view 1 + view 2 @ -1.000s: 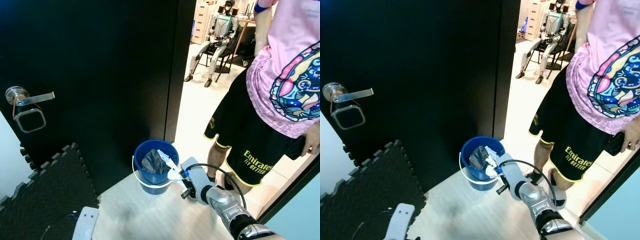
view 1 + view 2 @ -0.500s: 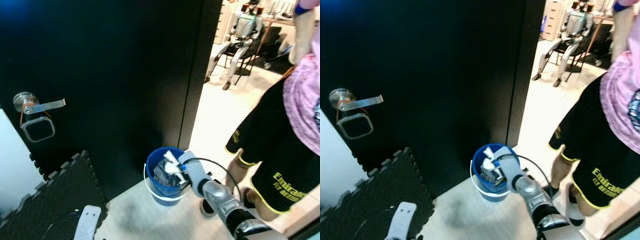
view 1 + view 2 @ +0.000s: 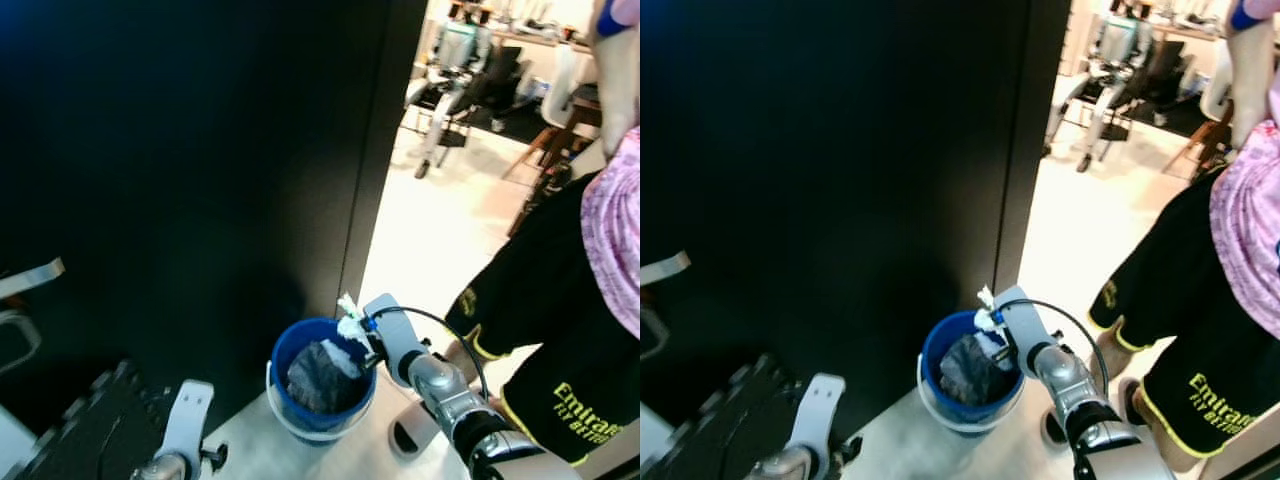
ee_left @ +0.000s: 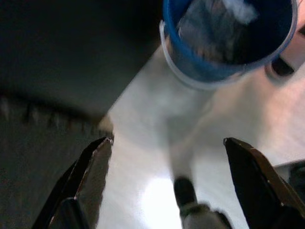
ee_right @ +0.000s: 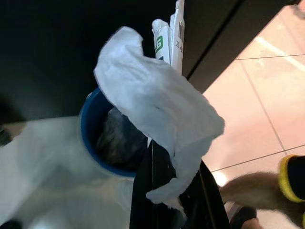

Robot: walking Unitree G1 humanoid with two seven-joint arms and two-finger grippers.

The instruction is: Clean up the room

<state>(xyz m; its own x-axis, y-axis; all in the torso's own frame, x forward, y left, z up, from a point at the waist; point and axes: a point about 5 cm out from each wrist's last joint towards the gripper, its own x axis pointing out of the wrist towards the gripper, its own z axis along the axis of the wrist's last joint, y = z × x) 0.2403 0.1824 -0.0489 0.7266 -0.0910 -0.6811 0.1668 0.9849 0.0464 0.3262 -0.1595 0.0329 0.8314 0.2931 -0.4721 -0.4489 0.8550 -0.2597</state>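
Bucket (image 3: 320, 395): blue, round, with a pale band and wire handle around its rim; stands on the light floor (image 3: 255, 450) at the foot of the black door (image 3: 190, 170), just beside the door's open edge. Contents: a dark grey crumpled bag or cloth (image 3: 315, 375) with a scrap of white on top.

Right gripper (image 3: 352, 328): positioned over the bucket's rim on the side nearest the doorway, the silver arm reaching in from the robot's right. Fingers pressed together, pinching a white tissue (image 5: 157, 114) along with a narrow white packet (image 5: 171, 33) printed with green marks and a barcode; the tissue drapes over the black fingers (image 5: 157, 191) and hangs above the bucket opening.

Left gripper (image 4: 167, 181): held low, on the door side of the bucket and a little apart from it, above the floor. Fingers spread wide, holding nothing.

Foam mat (image 3: 70, 430): dark, with an interlocking toothed edge, on the floor against the door, beyond the left gripper from the bucket.

Person (image 3: 560, 330): standing in the doorway on the far side of the bucket from the door, in black shorts with yellow trim and a pink shirt; one foot near the bucket.

Seated humanoid robot (image 3: 450, 70): on a chair in the bright room well beyond the bucket.
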